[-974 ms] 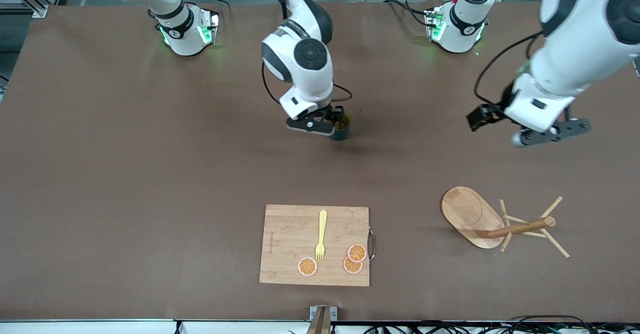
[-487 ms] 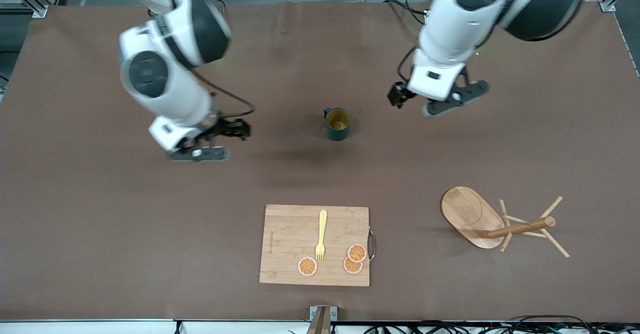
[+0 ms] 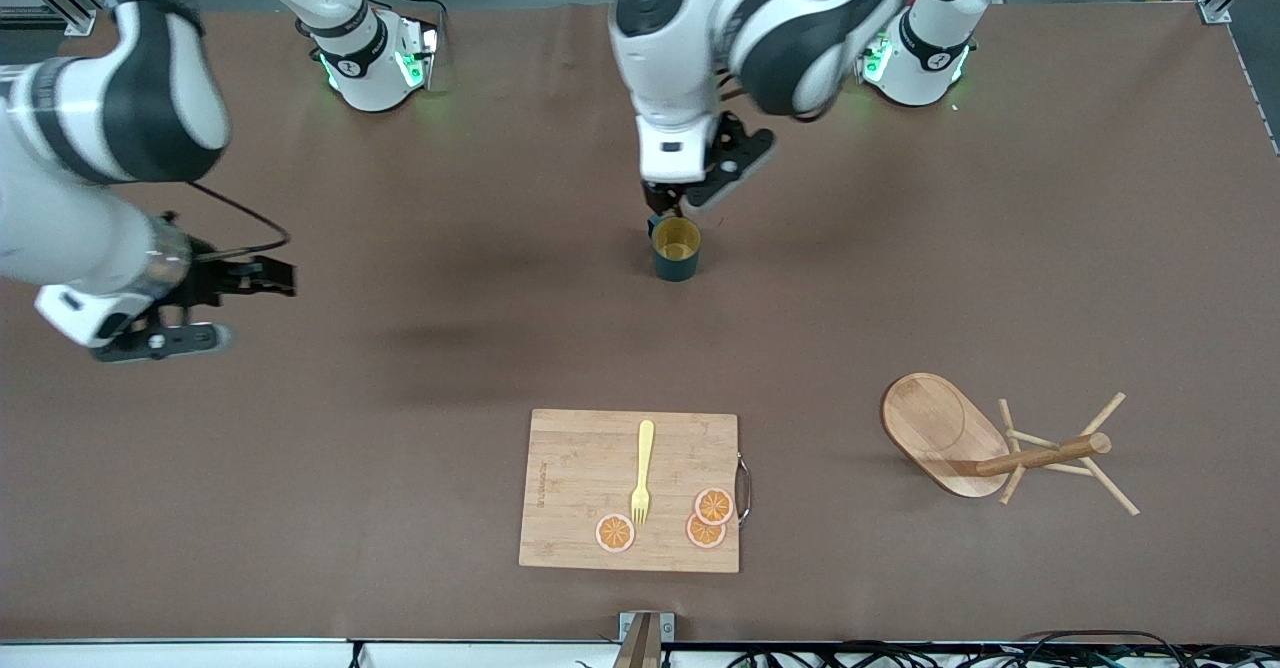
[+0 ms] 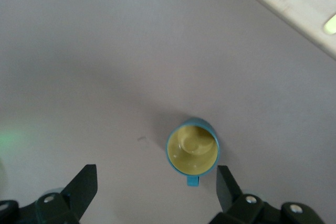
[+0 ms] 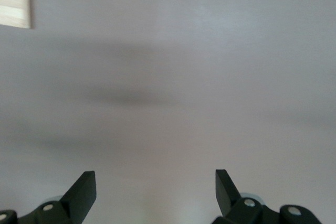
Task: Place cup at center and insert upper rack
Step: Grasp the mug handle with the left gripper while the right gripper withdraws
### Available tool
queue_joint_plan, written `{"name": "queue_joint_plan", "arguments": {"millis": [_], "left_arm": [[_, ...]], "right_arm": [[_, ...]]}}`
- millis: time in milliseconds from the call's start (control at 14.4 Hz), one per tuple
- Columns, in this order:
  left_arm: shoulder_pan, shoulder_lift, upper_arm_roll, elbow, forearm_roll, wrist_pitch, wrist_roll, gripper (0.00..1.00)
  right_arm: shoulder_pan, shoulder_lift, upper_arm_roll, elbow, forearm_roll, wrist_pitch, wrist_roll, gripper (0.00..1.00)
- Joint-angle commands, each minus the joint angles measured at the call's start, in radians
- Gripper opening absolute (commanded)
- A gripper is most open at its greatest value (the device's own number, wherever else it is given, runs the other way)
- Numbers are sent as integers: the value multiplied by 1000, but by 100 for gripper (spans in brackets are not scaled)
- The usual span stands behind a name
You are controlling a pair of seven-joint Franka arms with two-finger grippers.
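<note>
Cup (image 3: pixel 676 248) stands upright on the bare table (image 3: pixel 400 428) near its middle, farther from the front camera than the cutting board (image 3: pixel 580 468). We hold our left gripper (image 3: pixel 690 200) over it, fingers spread wide and empty. Our right gripper (image 3: pixel 165 333), also spread and empty, waits over the right arm's end. Upper rack (image 3: pixel 985 448) lies tipped on its side toward the left arm's end.
</note>
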Motion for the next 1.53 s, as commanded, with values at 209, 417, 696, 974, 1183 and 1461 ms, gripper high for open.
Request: {"name": "queue_joint_plan", "arguments": {"millis": [209,417,696,974,1183,1461], "left_arm": [[-230,285,22,126,258,-6,-370,100],[-395,369,154,177,308,-6,-527,100],[-632,477,412,224,309,-4,-622,90],[-695,523,507,246,334,-9,-624,83],[-718,526,509,245,342,-35,-624,72],[-745,521,512,246,371,-67,-622,72]], "right_arm": [[-147,-27,29,84,-10,-97,25,100],[-133,-18,35,156,-26,-174,111,100],[-134,2,35,196,-28,-174,98,100],[-136,13,35,204,-13,-174,104,100],[-133,10,35,201,-17,-177,93,100],[-121,-27,43,201,-17,-197,79,100]]}}
